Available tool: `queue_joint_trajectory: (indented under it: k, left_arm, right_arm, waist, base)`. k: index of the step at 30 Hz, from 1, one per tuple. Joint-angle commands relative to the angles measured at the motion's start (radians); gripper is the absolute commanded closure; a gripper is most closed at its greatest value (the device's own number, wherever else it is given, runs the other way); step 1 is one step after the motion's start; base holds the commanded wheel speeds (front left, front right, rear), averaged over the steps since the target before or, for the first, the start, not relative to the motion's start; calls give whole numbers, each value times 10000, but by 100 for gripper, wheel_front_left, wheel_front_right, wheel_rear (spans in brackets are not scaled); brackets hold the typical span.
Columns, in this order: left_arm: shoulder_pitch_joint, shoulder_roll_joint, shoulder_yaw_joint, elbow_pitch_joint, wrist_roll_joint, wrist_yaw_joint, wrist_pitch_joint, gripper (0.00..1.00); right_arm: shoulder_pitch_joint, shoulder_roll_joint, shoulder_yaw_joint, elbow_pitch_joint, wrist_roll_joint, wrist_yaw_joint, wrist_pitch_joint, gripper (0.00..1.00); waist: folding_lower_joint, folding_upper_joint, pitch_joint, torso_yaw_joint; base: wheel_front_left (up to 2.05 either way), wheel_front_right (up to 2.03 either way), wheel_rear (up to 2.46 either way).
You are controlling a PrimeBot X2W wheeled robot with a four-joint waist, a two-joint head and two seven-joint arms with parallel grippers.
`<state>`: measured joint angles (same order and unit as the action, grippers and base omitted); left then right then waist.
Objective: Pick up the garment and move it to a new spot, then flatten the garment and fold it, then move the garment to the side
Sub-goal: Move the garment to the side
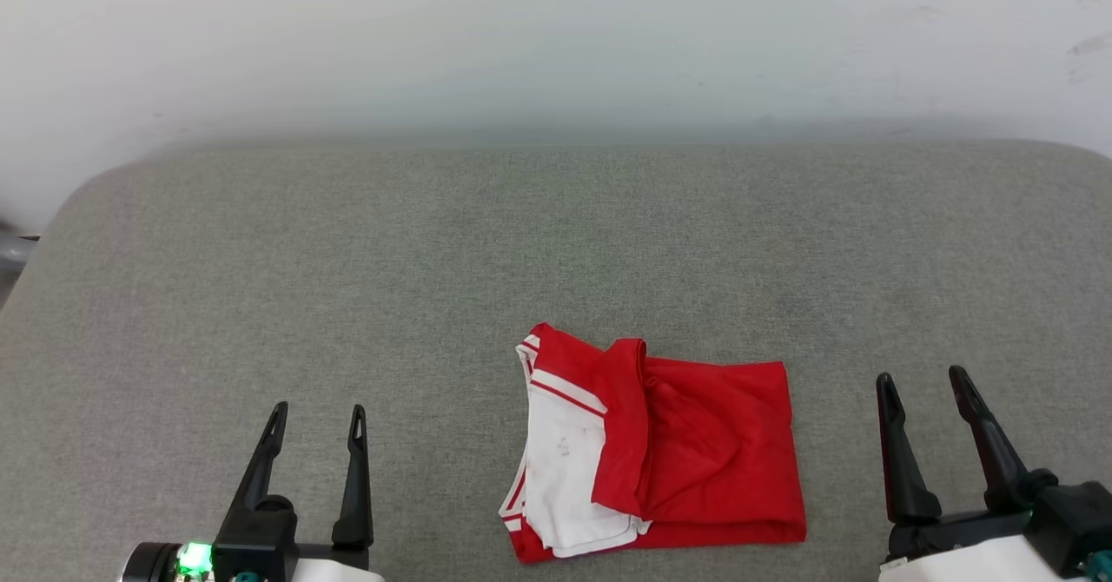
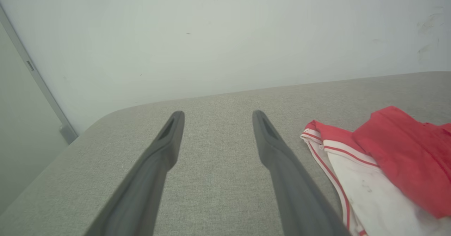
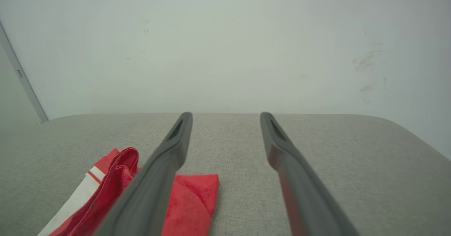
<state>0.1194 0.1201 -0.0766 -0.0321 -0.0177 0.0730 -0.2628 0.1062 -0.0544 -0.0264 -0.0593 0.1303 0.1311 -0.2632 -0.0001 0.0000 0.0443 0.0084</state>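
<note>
Garment (image 1: pixel 695 443) lies folded into a compact red rectangle, white panel showing, at 6 o'clock on the grey table (image 1: pixel 556 243). Folding looks done; the move aside is judged not yet done. Left pincer (image 1: pixel 318 410) at 7 o'clock and right pincer (image 1: pixel 921 376) at 4 o'clock both gape wide, empty, clear of the cloth.

Bright, even, diffuse light with faint shadows; wrist views blur the near fingers (image 2: pixel 155 165) and bend edges.
</note>
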Motion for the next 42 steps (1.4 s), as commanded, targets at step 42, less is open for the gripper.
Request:
queue_joint_trajectory:
  k: [42]
  left_arm:
    - [-1116,-243,-282,93,91,-190,-24,0]
  right_arm:
    - [-3601,-4297,3878,3066,7824,-9,9414,0]
  waist:
    - [1,0,1667,1282]
  base:
    - [0,0,0]
